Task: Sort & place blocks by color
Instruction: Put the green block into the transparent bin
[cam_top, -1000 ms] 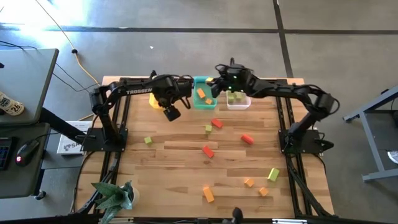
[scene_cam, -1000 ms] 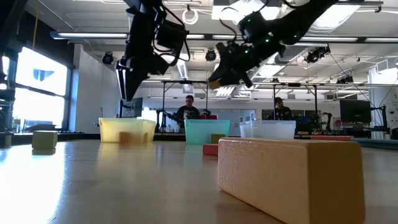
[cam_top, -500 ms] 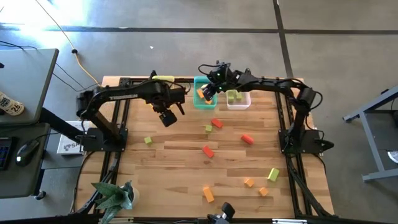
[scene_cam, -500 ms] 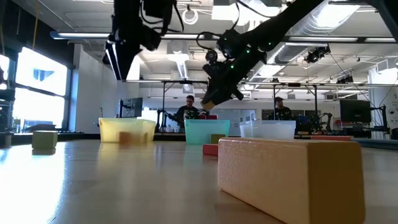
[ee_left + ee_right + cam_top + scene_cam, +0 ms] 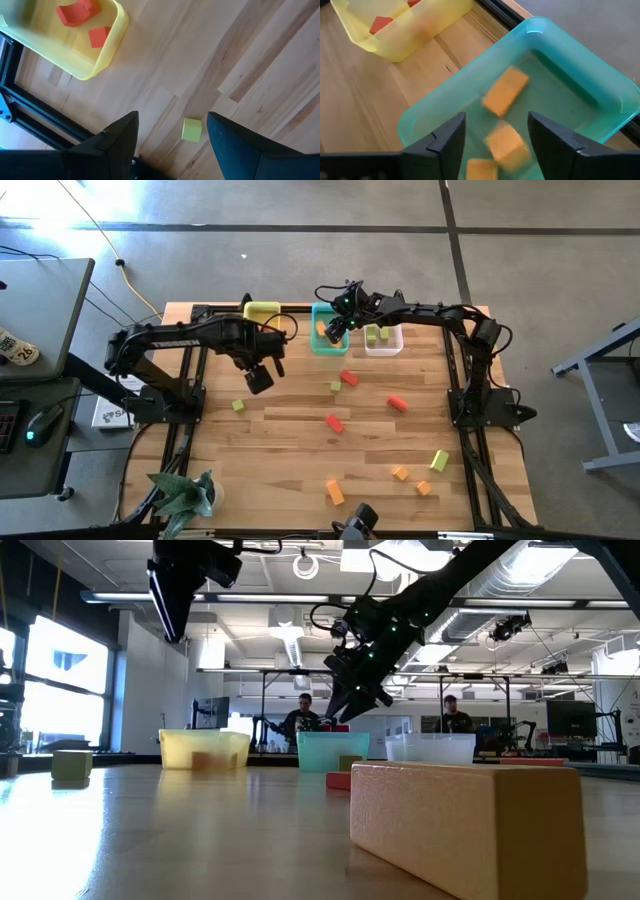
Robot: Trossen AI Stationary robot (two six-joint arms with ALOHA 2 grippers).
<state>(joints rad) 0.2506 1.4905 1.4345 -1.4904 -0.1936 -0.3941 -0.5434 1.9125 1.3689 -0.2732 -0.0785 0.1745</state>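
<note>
1. My right pincer [image 5: 496, 150] hangs over the translucent teal plastic bin [image 5: 560, 55], fingers now parted; its orange block [image 5: 505, 91] has dropped inside.
2. My left pincer [image 5: 170, 145], open and empty, has swung from the yellow bin [image 5: 107, 47] toward a light green cube [image 5: 191, 129] on the wooden worktop [image 5: 260, 60], lower centre.

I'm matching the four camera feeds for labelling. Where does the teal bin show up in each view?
High view: the teal bin sits at the table's far edge, between the yellow bin and the clear bin, under the right gripper.
Low view: centre, at the far end.
Left wrist view: not in it.
Right wrist view: fills the frame, orange blocks inside.
Shared landmark: the yellow bin.
</note>
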